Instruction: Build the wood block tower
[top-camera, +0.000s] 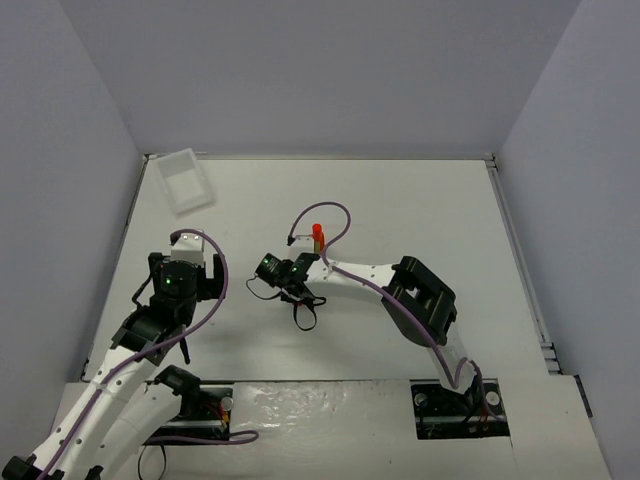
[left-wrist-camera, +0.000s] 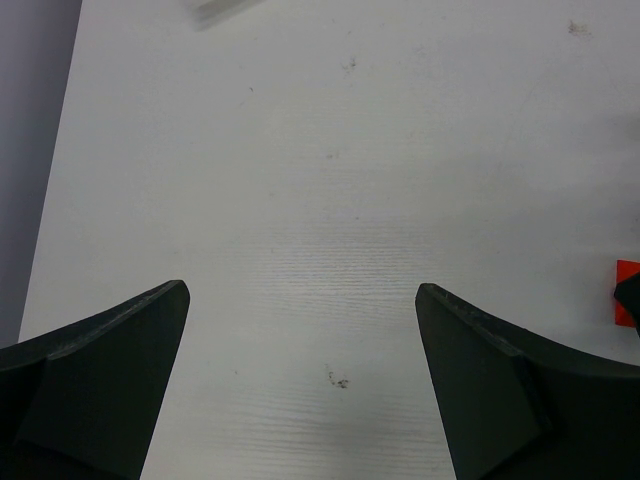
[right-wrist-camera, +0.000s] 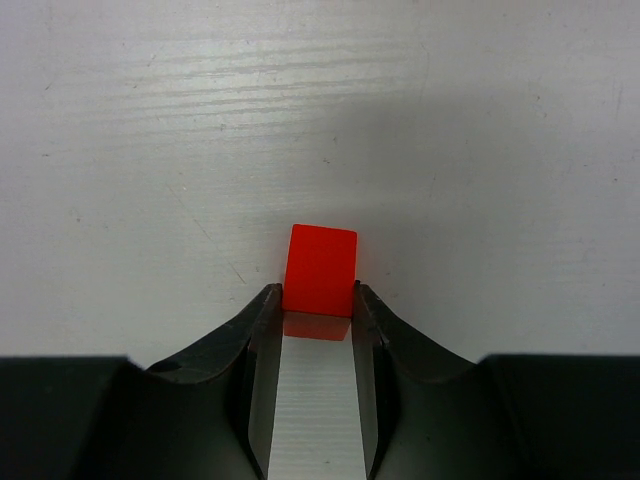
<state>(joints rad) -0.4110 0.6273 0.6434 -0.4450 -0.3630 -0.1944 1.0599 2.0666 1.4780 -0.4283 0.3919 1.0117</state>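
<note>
A small red block (right-wrist-camera: 322, 268) is pinched between the fingertips of my right gripper (right-wrist-camera: 318, 300), which is shut on it low over the white table. In the top view the red block (top-camera: 318, 236) shows by the right arm's wrist, mid-table. Its edge also shows in the left wrist view (left-wrist-camera: 626, 290). Other red and lime-green pieces, seemingly stacked, show behind the right arm in the top view. My left gripper (left-wrist-camera: 300, 330) is open and empty over bare table, to the left of the red block, and it also shows in the top view (top-camera: 188, 247).
A clear plastic tray (top-camera: 187, 180) lies at the far left corner of the table, and its edge shows in the left wrist view (left-wrist-camera: 215, 8). Grey walls close the table at the left, far and right sides. Purple cables loop off both wrists.
</note>
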